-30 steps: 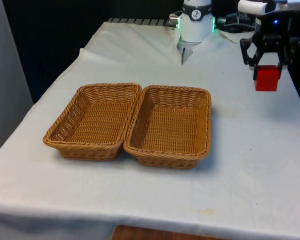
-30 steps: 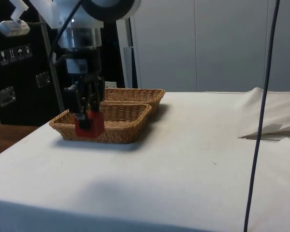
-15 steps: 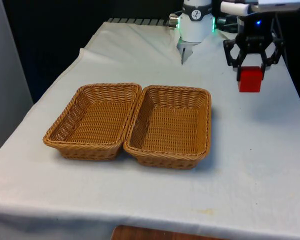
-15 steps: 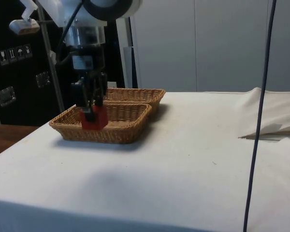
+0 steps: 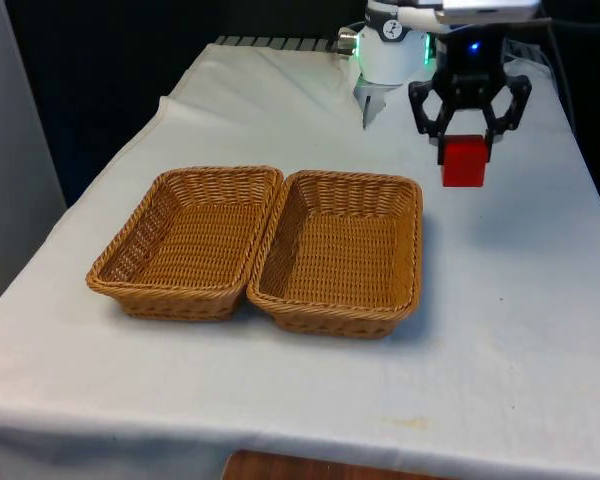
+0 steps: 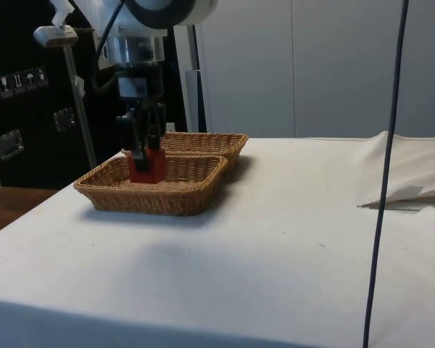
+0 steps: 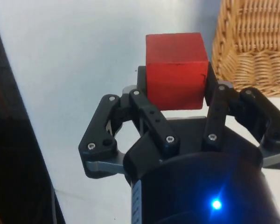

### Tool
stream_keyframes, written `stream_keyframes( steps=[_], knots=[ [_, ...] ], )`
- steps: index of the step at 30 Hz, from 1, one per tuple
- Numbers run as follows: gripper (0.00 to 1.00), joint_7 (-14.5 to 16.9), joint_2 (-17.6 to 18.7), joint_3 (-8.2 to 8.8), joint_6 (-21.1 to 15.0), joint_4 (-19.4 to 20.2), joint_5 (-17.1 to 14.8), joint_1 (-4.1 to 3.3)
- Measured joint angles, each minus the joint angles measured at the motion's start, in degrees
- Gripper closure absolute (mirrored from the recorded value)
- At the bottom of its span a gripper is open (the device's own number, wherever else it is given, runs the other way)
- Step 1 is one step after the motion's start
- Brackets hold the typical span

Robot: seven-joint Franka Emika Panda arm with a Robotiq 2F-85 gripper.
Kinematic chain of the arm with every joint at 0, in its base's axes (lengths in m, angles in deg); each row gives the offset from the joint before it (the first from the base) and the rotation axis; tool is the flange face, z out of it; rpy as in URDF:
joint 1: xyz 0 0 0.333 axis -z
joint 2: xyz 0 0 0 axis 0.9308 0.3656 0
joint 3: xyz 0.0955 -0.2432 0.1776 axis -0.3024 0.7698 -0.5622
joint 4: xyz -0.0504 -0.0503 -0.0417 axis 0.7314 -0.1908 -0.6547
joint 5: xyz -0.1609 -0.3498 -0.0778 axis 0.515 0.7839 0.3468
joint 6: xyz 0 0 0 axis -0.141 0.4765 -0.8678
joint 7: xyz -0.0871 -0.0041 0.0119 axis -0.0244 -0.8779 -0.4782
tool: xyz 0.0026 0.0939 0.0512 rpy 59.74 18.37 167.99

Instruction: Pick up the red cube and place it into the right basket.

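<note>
The table [image 5: 520,330], under its white cloth, carries 2 wicker baskets set side by side with their long rims touching; the cloth lies flat over most of the top and rumples into folds at the far end, which the side view shows as a raised crease at its right.

The left basket [image 5: 185,243] sits toward the front view's left and the right basket [image 5: 342,250] toward the front view's right; both are shallow, rectangular and brown, and both hold nothing; in the side view the right basket [image 6: 154,190] is the nearer of the 2 and the left basket [image 6: 203,142] lies behind it.

The arm [image 5: 395,35] reaches in from the far end, and the gripper [image 5: 467,150] hangs in the air above the cloth, just beyond the right basket's far right corner and clear of its rim; its 2 fingers [image 7: 151,119] are pinched on the cube, 1 on each opposite face.

The cube [image 5: 465,162] is red and held off the table, level and square to the fingers; in the side view the cube [image 6: 147,165] hangs in front of the right basket; in the wrist view the cube [image 7: 176,70] stands over bare cloth, with a corner of the right basket [image 7: 254,44] just beside it.
</note>
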Motion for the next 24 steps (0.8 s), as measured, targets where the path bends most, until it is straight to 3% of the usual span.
stream_keyframes(
  steps=[24],
  knots=[
    [0.98,8.9,1.1,6.25,0.1,-0.8,-0.7,1.2]
  ],
)
